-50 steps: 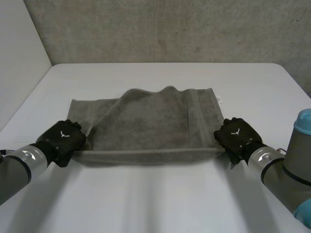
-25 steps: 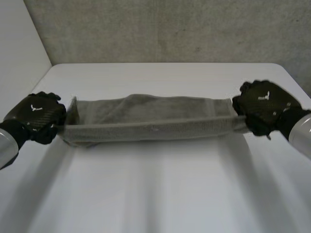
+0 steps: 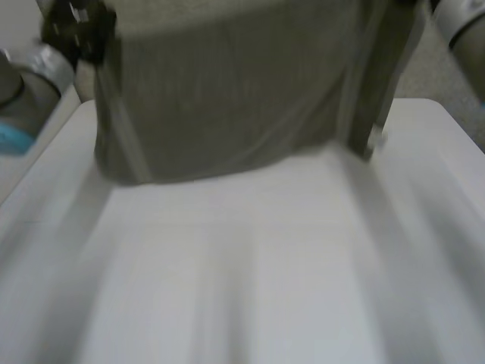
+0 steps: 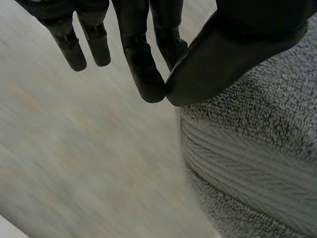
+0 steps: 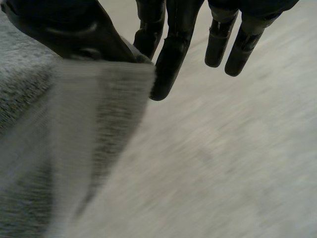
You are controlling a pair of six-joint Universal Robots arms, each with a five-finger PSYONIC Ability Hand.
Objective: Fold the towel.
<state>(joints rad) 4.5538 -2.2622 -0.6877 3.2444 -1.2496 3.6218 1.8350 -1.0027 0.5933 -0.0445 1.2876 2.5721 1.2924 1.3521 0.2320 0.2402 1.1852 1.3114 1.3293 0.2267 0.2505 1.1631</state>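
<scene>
The towel (image 3: pixel 227 98) hangs over the table (image 3: pixel 250 265), spread between both hands. The left hand (image 3: pixel 76 24) pinches one upper corner between thumb and finger. The right hand (image 5: pixel 171 54) pinches the other upper corner likewise, its other fingers straight.

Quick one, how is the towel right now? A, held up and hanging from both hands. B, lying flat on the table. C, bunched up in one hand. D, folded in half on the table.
A: the towel hangs as a sheet over the table, one side pinched by the left hand, the other by the right hand.
</scene>
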